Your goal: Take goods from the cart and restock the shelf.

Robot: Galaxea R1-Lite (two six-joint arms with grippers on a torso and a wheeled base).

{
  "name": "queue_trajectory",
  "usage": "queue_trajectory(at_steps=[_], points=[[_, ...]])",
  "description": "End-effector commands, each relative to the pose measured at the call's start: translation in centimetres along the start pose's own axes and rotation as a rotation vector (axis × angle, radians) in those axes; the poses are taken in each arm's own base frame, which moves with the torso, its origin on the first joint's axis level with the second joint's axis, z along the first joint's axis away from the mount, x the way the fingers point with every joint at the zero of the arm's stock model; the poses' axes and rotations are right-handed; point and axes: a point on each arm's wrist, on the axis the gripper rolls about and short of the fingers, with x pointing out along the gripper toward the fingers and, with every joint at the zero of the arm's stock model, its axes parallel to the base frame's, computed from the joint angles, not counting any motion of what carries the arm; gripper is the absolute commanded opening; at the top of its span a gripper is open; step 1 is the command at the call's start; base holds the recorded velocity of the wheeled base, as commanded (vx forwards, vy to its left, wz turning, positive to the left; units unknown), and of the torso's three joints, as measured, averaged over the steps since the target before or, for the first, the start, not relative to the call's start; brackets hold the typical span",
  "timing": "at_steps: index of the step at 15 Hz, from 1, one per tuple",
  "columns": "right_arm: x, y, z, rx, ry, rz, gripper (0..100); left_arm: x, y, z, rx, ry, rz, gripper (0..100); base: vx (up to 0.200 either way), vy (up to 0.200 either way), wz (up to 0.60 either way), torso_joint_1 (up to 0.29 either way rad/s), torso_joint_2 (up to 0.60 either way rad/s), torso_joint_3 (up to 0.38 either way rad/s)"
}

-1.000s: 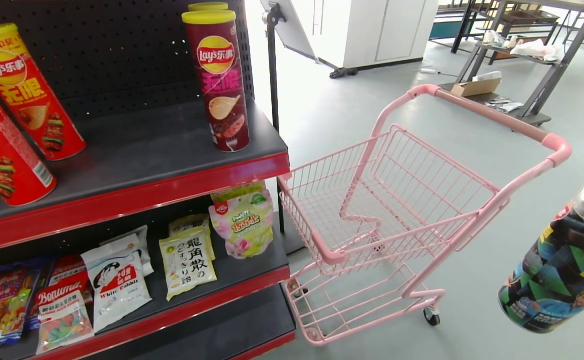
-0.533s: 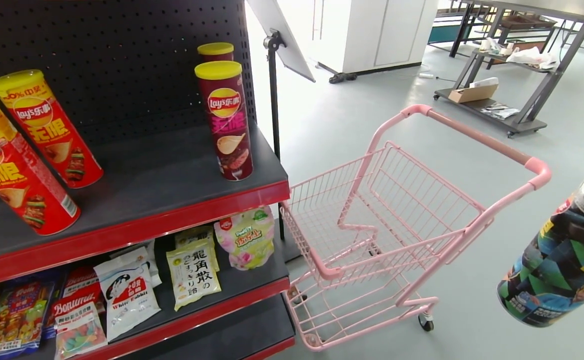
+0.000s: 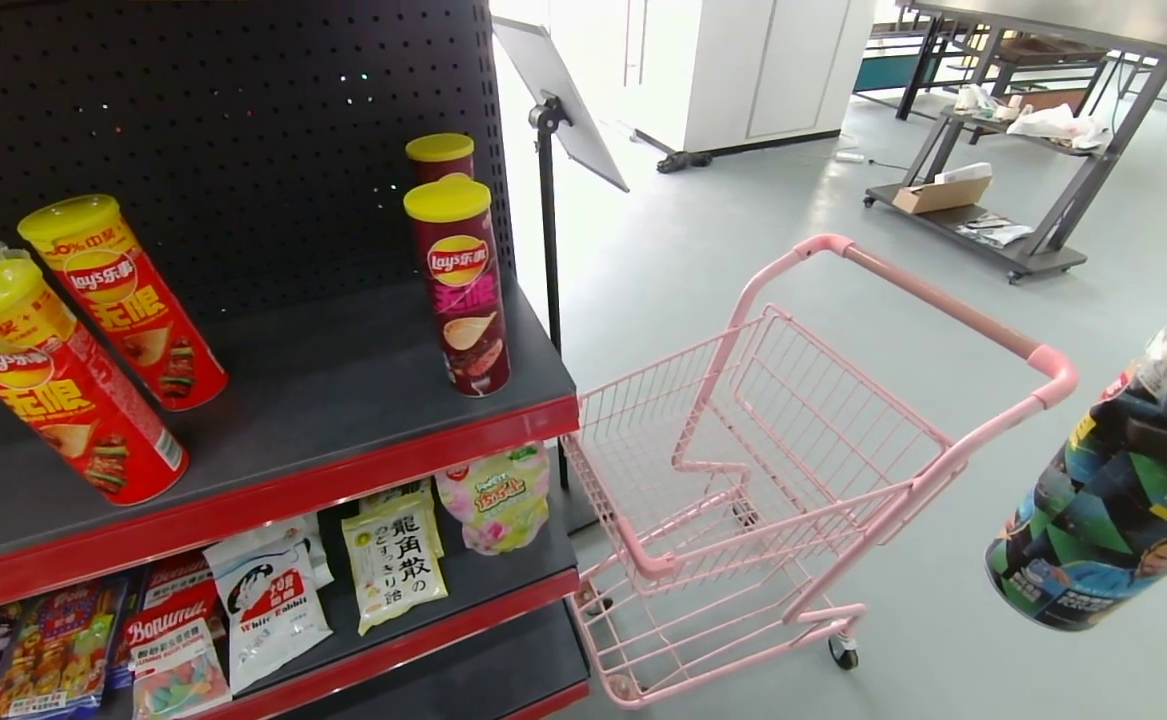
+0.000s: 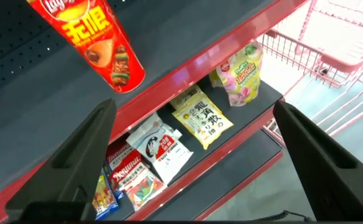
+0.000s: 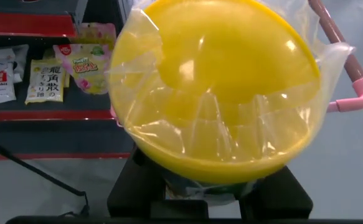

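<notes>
Vs 1.0 s ago: the whole head picture has shifted, with more pegboard (image 3: 243, 100) showing above the goods. That is a camera move; the goods keep their places on the shelf (image 3: 343, 385). The can (image 3: 1108, 490) stays at the right edge of the head view. It is in the air, tilted, to the right of the cart (image 3: 933, 300) and well apart from the shelf. Right hand (image 5: 209, 193): still clamped on the can, with a dark finger crossing its patterned side in the head view. Left hand (image 4: 193, 106): fingers wide, holding nothing, in front of the shelf. View differences: the head view gives the can's multicoloured side. The right wrist view gives its yellow lid (image 5: 215, 87) under clear film, with the bags and the cart handle beyond. The left wrist view gives one red can (image 4: 94, 37) on the upper shelf, the bags below it and a corner of the cart. Counts, head view: front red can (image 3: 53, 390) and rear red can (image 3: 128, 300), 2. Front maroon can (image 3: 463, 290) and rear maroon can (image 3: 440, 157), 2. Held can, 1. Cart, 1. Bags (image 3: 398, 560) on the lower shelf overlap, so the count is uncertain.
</notes>
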Motion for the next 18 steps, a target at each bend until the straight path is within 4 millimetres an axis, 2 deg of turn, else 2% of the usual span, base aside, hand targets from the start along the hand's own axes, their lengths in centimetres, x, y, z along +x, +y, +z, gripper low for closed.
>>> queue_trajectory(at_steps=[1, 5, 17, 18], points=[[0.54, 0.03, 0.12, -0.001, 0.015, 0.003, 0, 0.03, -0.01, -0.02, 0.000, 0.002, -0.001, 100, 0.000, 0.000, 0.00, 0.173, -0.38, -0.232], [0.86, 0.05, -0.18, -0.022, 0.035, -0.004, 0, -0.03, 0.00, -0.03, 0.000, 0.000, 0.002, 100, 0.000, 0.000, 0.00, 0.065, -0.16, -0.096], [1.09, -0.02, -0.28, -0.019, 0.044, -0.013, 0, -0.03, 0.00, -0.03, 0.000, 0.000, 0.002, 100, 0.000, 0.000, 0.60, 0.005, 0.00, 0.000], [0.98, -0.03, -0.30, -0.019, 0.041, -0.013, 0, -0.07, 0.01, 0.00, 0.000, -0.003, 0.003, 100, 0.000, 0.000, 0.00, 0.000, 0.00, 0.000]])
